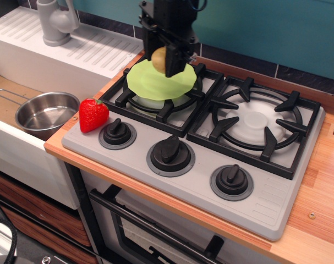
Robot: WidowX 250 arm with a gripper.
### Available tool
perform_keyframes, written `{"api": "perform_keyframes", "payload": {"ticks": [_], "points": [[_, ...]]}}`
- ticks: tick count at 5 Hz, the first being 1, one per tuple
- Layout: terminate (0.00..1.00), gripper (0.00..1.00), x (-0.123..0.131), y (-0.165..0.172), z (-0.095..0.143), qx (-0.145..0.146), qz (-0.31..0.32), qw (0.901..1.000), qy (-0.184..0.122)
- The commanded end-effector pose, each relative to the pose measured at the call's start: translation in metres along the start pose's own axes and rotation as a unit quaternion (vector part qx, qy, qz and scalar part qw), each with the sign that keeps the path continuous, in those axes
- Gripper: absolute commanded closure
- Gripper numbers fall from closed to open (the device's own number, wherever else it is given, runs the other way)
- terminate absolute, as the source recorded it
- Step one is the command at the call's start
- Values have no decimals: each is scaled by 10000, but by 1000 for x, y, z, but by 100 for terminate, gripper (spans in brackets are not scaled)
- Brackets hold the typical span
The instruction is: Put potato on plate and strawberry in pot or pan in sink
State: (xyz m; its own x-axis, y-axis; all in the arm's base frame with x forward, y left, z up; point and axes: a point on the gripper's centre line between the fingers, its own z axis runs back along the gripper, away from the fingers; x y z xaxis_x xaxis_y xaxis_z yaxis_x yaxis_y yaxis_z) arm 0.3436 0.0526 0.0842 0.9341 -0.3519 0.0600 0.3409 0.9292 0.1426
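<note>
Holding the potato (pixel 159 59) clamped in the claw (pixel 162 61) above the plate's (pixel 150 85) rear half, I was on step 1; next needed lowering and release. Strawberry (pixel 93 114) sat beside the sink (pixel 4 102), pot (pixel 45 114) waiting.

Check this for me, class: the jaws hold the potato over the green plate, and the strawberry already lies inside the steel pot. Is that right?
Not quite. The strawberry is not in the steel pot; it stands on the stove's front left corner, beside the pot. The only camera view shows this. The gripper does hold the potato over the green plate.
</note>
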Motion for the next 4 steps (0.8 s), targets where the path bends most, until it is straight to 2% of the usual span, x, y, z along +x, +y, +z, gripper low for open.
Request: {"api": "perform_keyframes", "payload": {"ticks": [1,2,3,4], "points": [[0,100,0,15,25,268,-98,9983,-506],[0,100,1,12,24,286,-117,9982,-512],[0,0,1,5,28,347,-117,9981,-500],[0,0,1,-3,35,333,-58,9984,-451]]}}
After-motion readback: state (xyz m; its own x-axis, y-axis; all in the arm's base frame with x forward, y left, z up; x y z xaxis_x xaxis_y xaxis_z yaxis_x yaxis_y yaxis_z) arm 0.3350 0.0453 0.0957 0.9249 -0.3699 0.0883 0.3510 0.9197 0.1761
